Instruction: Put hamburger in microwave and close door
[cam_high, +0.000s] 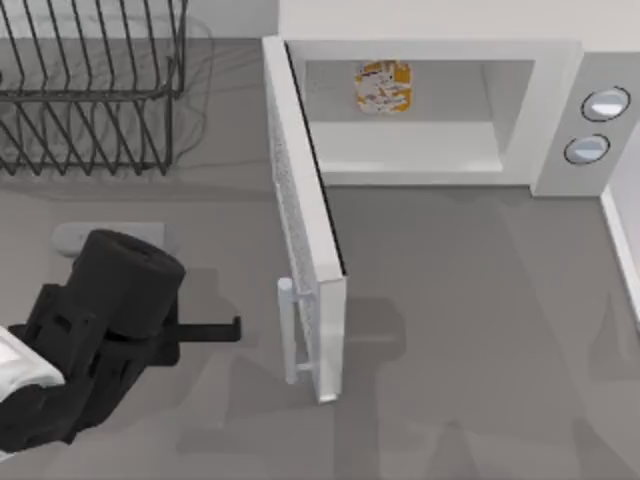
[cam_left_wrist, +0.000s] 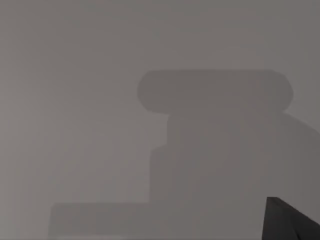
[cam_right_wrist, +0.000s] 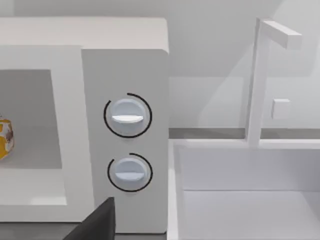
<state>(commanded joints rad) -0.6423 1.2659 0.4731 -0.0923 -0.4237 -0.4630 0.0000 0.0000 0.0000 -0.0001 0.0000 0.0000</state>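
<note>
Paper-wrapped white-and-orange hamburger (cam_high: 382, 88) already sits inside the big white boxy microwave (cam_high: 440, 55); the flat white door (cam_high: 305, 235) stands wide open. Left gripper (cam_high: 215, 330) sits just left of the pale bar handle (cam_high: 289, 335); can't tell if its fingers are parted. Push the door's outer face near the handle end, sweeping along its arc until it latches.

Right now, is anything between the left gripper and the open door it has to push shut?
Nothing visible. The left gripper sits at the table's left, just short of the door and its bar handle, with bare table between them. The hamburger already lies inside the microwave.
</note>
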